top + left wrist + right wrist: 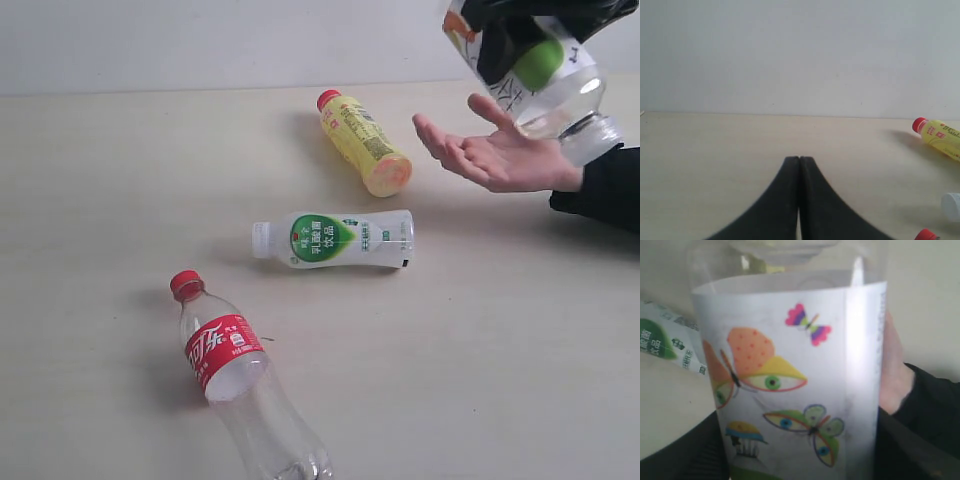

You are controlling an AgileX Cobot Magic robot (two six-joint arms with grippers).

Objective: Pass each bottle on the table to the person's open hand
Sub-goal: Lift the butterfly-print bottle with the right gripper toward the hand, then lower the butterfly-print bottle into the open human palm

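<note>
My right gripper (522, 40) is shut on the clear bottle with the white printed label (535, 75), holding it tilted in the air just above the person's open hand (490, 152). In the right wrist view this bottle (790, 375) fills the frame between my dark fingers (682, 455), with the hand (895, 375) behind it. Three bottles lie on the table (90, 200): the yellow one (362, 142), the white one with the green label (335, 240) and the clear one with the red cap (235, 380). My left gripper (799, 160) is shut and empty, low over the table; the exterior view does not show it.
The person's black sleeve (605, 190) reaches in from the right edge. A pale wall (790, 55) rises behind the table's far edge. The left wrist view shows the yellow bottle (940, 136), a white cap (951, 206) and a red cap (926, 235) at its edge.
</note>
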